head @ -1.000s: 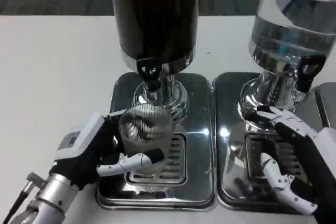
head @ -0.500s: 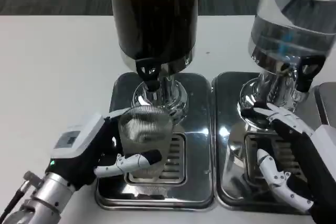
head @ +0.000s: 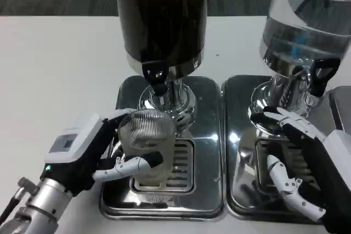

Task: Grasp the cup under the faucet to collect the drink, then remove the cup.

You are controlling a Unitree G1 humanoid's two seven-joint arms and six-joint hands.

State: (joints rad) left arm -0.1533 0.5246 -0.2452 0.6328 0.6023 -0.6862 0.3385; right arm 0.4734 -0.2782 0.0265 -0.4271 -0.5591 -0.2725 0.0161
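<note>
A clear ribbed cup (head: 147,141) stands on the drip grille of the left steel tray (head: 205,135), just in front of and slightly left of the black faucet (head: 156,78) of the dark drink dispenser (head: 162,15). My left hand (head: 93,154) is opening around the cup, its thumb wrapped across the front and its fingers behind. The cup looks empty. My right hand (head: 299,163) hovers open over the right tray (head: 241,152), below the clear dispenser's faucet (head: 320,75), holding nothing.
A clear water dispenser (head: 304,26) stands at the right on its chrome base (head: 277,100). Bare white table (head: 55,80) stretches to the left. A further steel tray edge (head: 341,105) shows at the far right.
My left hand has opened wider around the cup, which has shifted only slightly left. My right hand has barely shifted.
</note>
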